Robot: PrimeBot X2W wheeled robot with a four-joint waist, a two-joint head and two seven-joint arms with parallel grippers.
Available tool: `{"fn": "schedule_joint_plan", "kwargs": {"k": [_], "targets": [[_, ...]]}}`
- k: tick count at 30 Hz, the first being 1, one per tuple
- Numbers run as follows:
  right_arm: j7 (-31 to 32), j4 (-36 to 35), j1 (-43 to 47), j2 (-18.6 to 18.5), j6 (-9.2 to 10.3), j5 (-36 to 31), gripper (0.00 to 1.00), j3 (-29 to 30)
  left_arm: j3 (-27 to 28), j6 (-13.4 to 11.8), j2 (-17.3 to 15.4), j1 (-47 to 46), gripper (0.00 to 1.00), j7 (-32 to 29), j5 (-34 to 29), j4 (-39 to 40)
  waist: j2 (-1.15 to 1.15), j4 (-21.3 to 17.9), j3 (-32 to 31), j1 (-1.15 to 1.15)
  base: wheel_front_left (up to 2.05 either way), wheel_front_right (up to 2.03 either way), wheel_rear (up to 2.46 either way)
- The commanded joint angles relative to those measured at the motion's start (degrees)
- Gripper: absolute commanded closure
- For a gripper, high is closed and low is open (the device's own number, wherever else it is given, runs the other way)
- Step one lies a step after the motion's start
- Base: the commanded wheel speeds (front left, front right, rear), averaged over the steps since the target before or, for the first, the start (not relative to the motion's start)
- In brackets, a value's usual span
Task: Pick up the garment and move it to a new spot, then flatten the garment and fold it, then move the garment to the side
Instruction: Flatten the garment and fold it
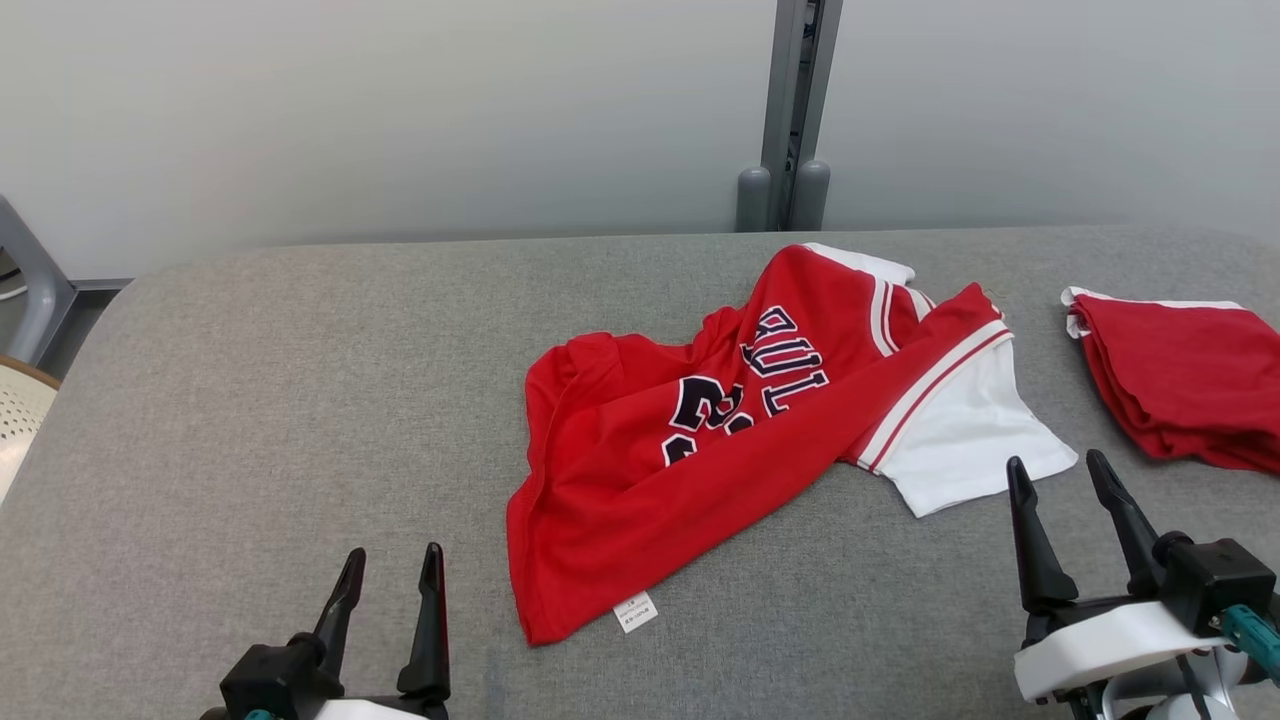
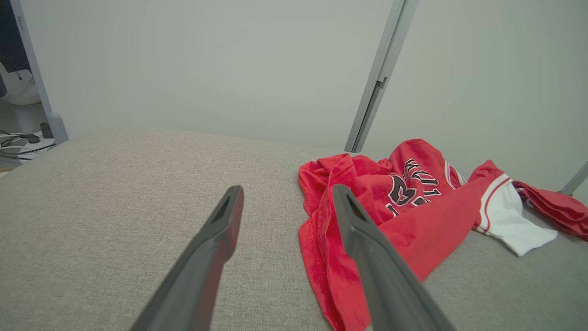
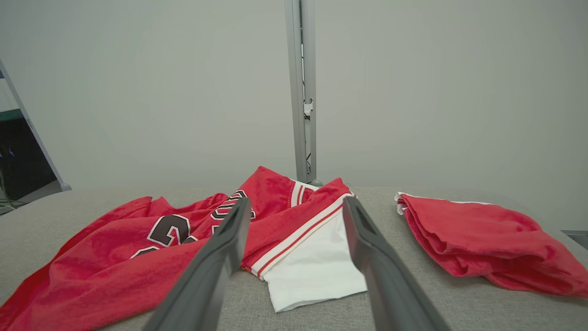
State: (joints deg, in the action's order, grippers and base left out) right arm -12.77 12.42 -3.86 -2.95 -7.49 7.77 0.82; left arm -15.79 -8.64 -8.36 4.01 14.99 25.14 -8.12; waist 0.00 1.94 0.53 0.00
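On the grey padded table [image 1: 250, 400], the red basketball jersey [image 1: 640, 480] lies crumpled at centre, not yet lifted. A folded red garment [image 1: 1190, 380] sits at three o'clock. Every step looks still to do. The left gripper [image 1: 394, 553] at seven o'clock and the right gripper [image 1: 1055, 460] at five o'clock stand spread wide, holding nothing.

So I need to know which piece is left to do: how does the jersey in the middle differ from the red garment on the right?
The jersey lies spread out and rumpled; the red garment is folded into a compact stack. The jersey shows dark lettering, numerals and a white sleeve; the red garment shows plain red with a thin white edge. Both are red with white, lying apart on the grey surface.
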Motion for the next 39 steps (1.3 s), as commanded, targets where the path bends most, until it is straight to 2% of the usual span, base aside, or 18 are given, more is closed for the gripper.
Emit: {"fn": "schedule_joint_plan", "kwargs": {"k": [1,10,19,24,29,38,39], "targets": [[0.24,-0.21,0.58,-0.11,-0.01,0.12,0.00,-0.07,0.02,0.16,-0.21,0.10,0.00,0.24,-0.38,-0.04,0.00,0.00,-0.02,0.00,0.00,0.00,0.00],[0.55,-0.30,0.52,-0.08,-0.01,0.13,0.00,0.14,-3.14,1.31,0.58,-1.44,0.00,-2.36,-0.51,-1.09,0.00,0.05,0.38,0.00,0.00,0.00,0.00],[1.18,-0.14,-0.12,-0.05,-0.01,0.12,0.00,0.75,-7.53,2.23,2.54,-3.62,0.00,-13.15,2.18,-5.96,0.00,-0.81,1.75,0.00,0.00,0.00,0.00],[1.04,-0.19,-0.90,-0.05,-0.01,0.33,0.00,0.61,-7.19,0.42,3.51,-5.08,0.00,-17.35,4.69,-9.29,0.00,-2.06,2.90,0.00,0.00,0.00,0.00],[0.58,-0.24,-1.35,-0.07,-0.01,0.40,0.00,1.04,-5.34,-0.78,4.27,-6.13,0.00,-17.72,7.77,-11.17,0.00,-3.13,4.11,0.00,0.00,0.00,0.00],[0.07,0.16,-2.13,-0.06,-0.01,0.60,0.00,1.04,-4.93,-0.66,4.74,-7.67,0.00,-19.04,11.04,-15.56,0.00,-4.34,5.40,0.00,0.00,0.00,0.00],[0.04,0.24,-2.24,-0.07,-0.01,0.64,0.00,1.05,-4.98,-0.56,4.77,-7.85,0.07,-19.09,11.31,-15.93,0.00,-4.41,5.49,0.00,0.00,0.00,0.00]]}}
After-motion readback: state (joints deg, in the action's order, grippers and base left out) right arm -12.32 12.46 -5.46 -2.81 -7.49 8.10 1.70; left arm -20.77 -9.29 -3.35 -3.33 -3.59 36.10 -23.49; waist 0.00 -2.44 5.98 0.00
